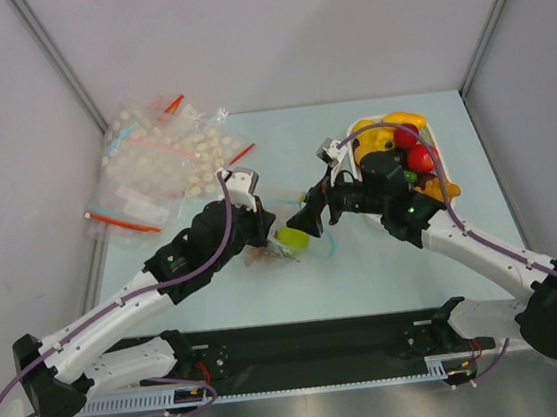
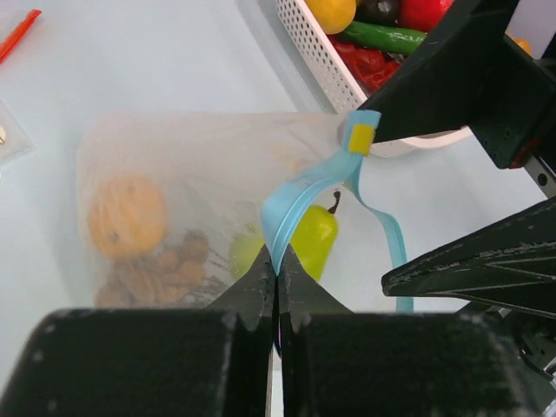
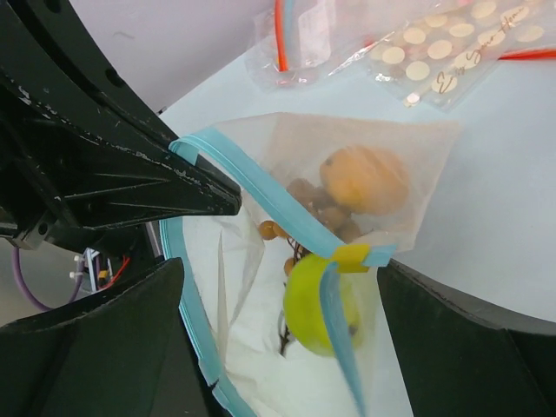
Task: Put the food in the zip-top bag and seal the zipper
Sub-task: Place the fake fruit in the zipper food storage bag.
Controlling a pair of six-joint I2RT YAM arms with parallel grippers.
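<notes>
A: Bag point(image 2: 191, 165) first. Where is it, and why does it lie that way?
B: Flat at the middle of the table point(image 1: 385, 257), mouth turned to 3 o'clock. That faces the tray point(image 2: 317, 52) at 2 o'clock, where the rest of the food sits. I judge that keeps each carry short.
A: The left gripper point(image 2: 276, 269)?
B: It reaches in from 9 o'clock, jaws clamped tight on the zipper point(image 2: 300, 195). It holds one lip up so the mouth gapes.
A: And the right gripper point(image 2: 369, 208)?
B: At the mouth, fingers spread wide, gripping nothing. They stand either side of a green pear point(image 3: 317, 304).
A: Is the pear in?
B: Just inside the mouth, I think; the zipper crosses over it. An orange point(image 2: 126, 215) lies deeper, by the closed end.
A: Sealing?
B: Not yet due; the tray holds more.
</notes>
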